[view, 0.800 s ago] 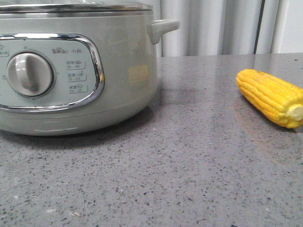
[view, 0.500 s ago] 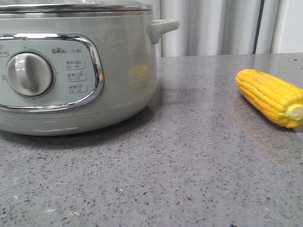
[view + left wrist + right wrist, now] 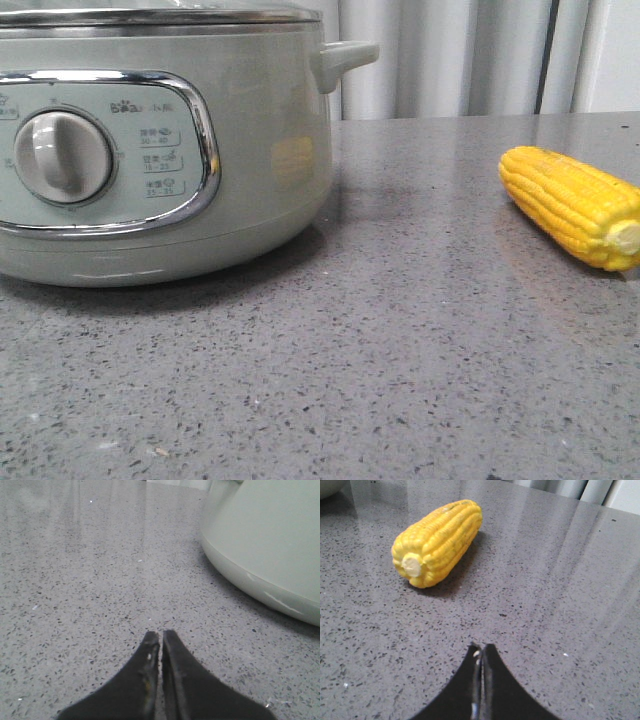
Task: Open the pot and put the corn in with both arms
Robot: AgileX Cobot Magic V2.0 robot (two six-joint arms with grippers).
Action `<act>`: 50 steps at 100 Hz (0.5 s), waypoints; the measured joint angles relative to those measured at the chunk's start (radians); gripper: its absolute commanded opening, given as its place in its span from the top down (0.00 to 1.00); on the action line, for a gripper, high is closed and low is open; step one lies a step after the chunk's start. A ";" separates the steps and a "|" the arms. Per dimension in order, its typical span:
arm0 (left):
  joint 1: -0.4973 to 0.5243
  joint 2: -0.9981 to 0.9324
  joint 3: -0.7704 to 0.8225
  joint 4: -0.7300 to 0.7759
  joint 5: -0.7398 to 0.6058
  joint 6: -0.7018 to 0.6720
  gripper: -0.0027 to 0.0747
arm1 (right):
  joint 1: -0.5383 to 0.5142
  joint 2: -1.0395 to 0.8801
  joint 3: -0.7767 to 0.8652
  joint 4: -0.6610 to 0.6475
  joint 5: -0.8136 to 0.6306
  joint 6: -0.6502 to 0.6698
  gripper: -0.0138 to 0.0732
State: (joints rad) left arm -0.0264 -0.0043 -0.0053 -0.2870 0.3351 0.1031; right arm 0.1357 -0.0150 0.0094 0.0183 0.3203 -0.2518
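Observation:
The pale sage-green pot (image 3: pixel 250 150) stands at the left of the front view with its lid on, its cream dial (image 3: pixel 62 156) facing me and a stubby handle (image 3: pixel 345 58) on its right side. Its wall also shows in the left wrist view (image 3: pixel 270 540). The yellow corn (image 3: pixel 570 205) lies on the grey counter at the right; it also shows in the right wrist view (image 3: pixel 437 542), stub end toward the camera. My left gripper (image 3: pixel 161 635) is shut and empty, low over the counter beside the pot. My right gripper (image 3: pixel 482 647) is shut and empty, short of the corn.
The speckled grey counter (image 3: pixel 400 350) stretches between pot and corn. Pale curtains (image 3: pixel 450 55) hang behind the counter's far edge. Neither arm shows in the front view.

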 measured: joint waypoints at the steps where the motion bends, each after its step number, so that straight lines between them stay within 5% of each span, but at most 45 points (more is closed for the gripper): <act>1: 0.000 0.000 0.000 0.000 0.000 0.000 0.99 | 0.000 0.000 0.000 0.000 0.000 0.000 0.91; 29: 0.000 0.000 0.000 0.000 0.000 0.000 0.99 | 0.000 0.000 0.000 0.000 -0.002 0.002 0.91; 50: 0.000 0.000 0.000 0.000 0.000 0.000 0.99 | 0.000 0.000 0.000 0.000 -0.145 0.002 0.91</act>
State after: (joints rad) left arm -0.0264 -0.0043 -0.0053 -0.2870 0.3351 0.1031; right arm 0.1357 -0.0150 0.0094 0.0183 0.1751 -0.2499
